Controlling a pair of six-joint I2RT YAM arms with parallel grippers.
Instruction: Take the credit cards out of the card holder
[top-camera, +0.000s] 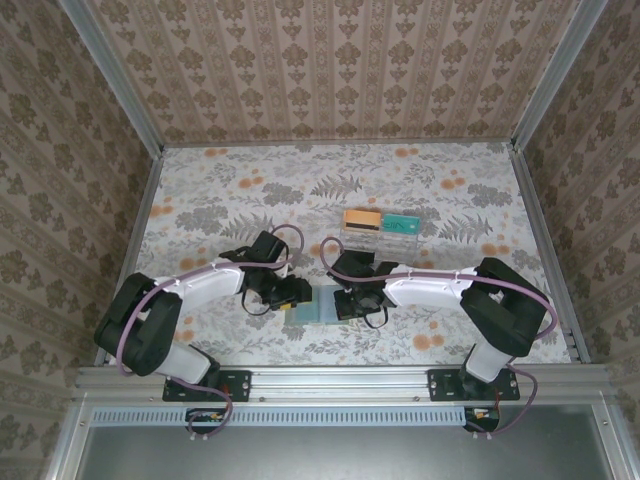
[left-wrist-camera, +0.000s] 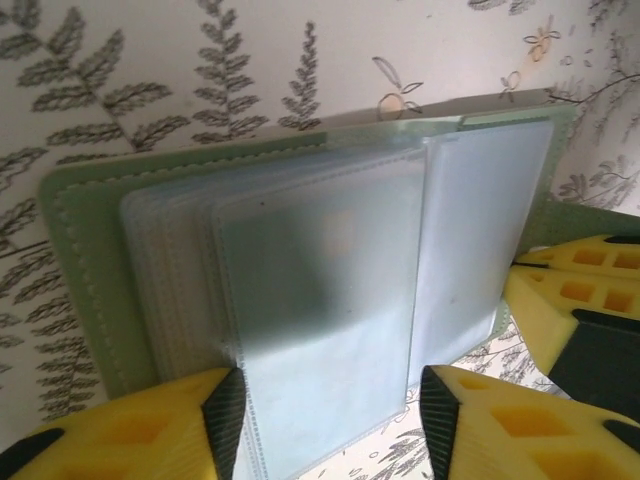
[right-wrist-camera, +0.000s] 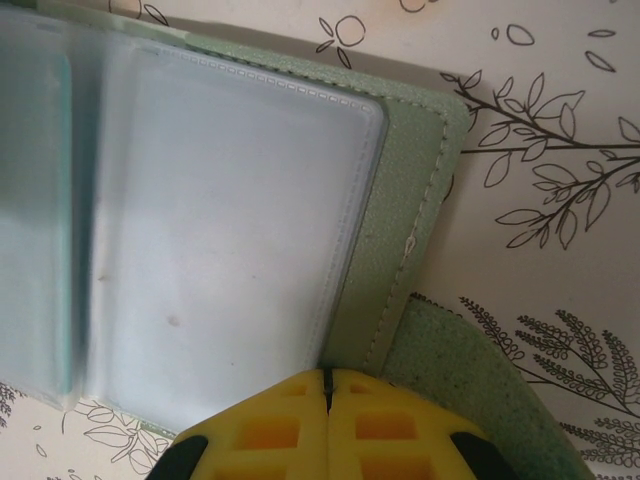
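Observation:
The card holder (top-camera: 322, 304) lies open on the table between my two grippers, its grey-green border (left-wrist-camera: 85, 270) framing blue-grey clear sleeves (left-wrist-camera: 320, 270). My left gripper (left-wrist-camera: 332, 420) is open, with one finger on each side of the top sleeve's near edge and nothing clamped. My right gripper (right-wrist-camera: 327, 376) is shut, and its tips rest on the holder's green right border (right-wrist-camera: 400, 250). The right gripper's yellow fingers (left-wrist-camera: 570, 300) also show in the left wrist view. Two credit cards, one orange (top-camera: 360, 219) and one teal (top-camera: 400, 225), lie in a clear tray behind the holder.
The clear plastic tray (top-camera: 380, 240) stands just beyond the two grippers, right of centre. Patterned walls close in the floral table on the left, right and back. A green flap (right-wrist-camera: 500, 400) of the holder sticks out beside my right fingers.

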